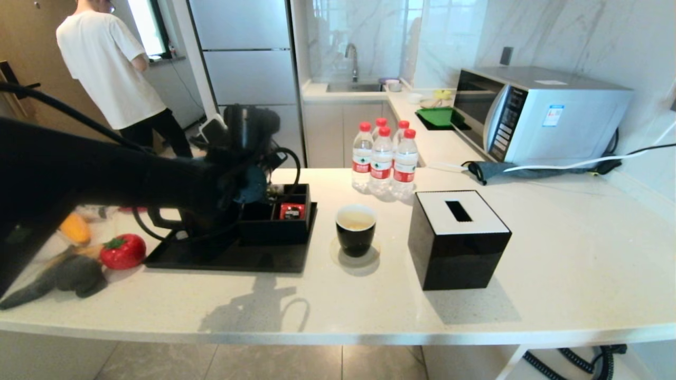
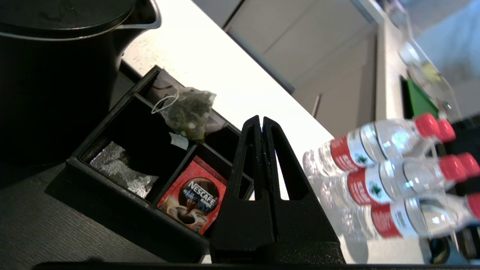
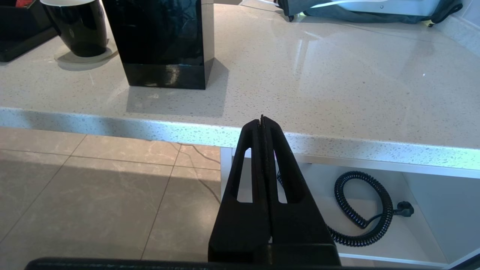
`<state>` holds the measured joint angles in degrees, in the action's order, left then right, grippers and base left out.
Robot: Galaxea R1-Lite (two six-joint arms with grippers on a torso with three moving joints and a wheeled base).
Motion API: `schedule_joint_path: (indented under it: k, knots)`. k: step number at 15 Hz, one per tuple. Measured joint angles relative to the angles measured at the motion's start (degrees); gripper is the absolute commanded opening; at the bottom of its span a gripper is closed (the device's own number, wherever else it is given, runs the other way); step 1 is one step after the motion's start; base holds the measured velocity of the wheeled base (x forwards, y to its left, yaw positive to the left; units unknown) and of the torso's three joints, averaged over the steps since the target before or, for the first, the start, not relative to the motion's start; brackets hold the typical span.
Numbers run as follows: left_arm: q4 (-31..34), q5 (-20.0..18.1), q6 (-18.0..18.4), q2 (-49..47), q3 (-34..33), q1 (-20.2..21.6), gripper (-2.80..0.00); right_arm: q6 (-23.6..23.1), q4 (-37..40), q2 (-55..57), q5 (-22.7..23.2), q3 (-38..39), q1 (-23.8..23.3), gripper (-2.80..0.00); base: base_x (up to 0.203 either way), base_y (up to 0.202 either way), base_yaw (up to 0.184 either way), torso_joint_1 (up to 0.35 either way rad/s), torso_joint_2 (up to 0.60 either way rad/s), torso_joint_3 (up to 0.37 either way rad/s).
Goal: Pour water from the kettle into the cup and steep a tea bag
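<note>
I counted five clear plastic water bottles [image 1: 383,161] with red caps, standing in a tight cluster at 12 o'clock from the single cup [image 1: 356,230]. That cup was round and handleless, glossy black outside and white inside, and held pale yellowish water [image 1: 356,220]; it sat on the speckled stone tabletop [image 1: 554,253] between the divided black organizer box [image 1: 274,216] at its 9 o'clock and the black cube tissue box [image 1: 457,237] at its 3 o'clock. One tea bag [image 2: 187,114], a translucent sachet of dark green leaves with a thin white string, lay in a far compartment of the organizer, with one red Nescafé packet [image 2: 193,198] and a crinkled silver sachet [image 2: 120,168] in nearer compartments. The matte black kettle [image 2: 56,75] stood just beside the organizer on a flat black tray [image 1: 222,258]. My left tool [image 2: 262,122] hung above the organizer, fingers pressed together and empty. My right tool [image 3: 262,120] sat off the tabletop's near edge, over the tiled floor, also closed on nothing.
</note>
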<state>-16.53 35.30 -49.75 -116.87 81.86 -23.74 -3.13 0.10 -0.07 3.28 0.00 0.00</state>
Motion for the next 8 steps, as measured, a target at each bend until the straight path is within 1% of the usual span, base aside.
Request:
schedule_joint_path:
  k: [3, 4, 6, 8]
  knots:
    - [9.51, 3.55, -4.63, -3.80, 9.59, 0.74, -2.80, 0.02, 0.00, 0.00, 0.00, 0.00, 0.00, -2.80, 0.000, 0.000, 0.000, 0.000, 0.00, 0.000]
    - [12.86, 4.19, -5.93, -5.10, 12.69, 1.15, -2.80, 0.05, 0.01, 0.00, 0.00, 0.00, 0.00, -2.80, 0.000, 0.000, 0.000, 0.000, 0.00, 0.000]
    - [19.65, 4.72, -8.50, -7.61, 18.45, 1.98, -2.80, 0.04, 0.00, 0.00, 0.00, 0.00, 0.00, -2.80, 0.000, 0.000, 0.000, 0.000, 0.00, 0.000]
    - [24.46, 4.83, -10.35, -9.68, 22.99, 2.45, -2.80, 0.02, 0.01, 0.00, 0.00, 0.00, 0.00, -2.80, 0.000, 0.000, 0.000, 0.000, 0.00, 0.000]
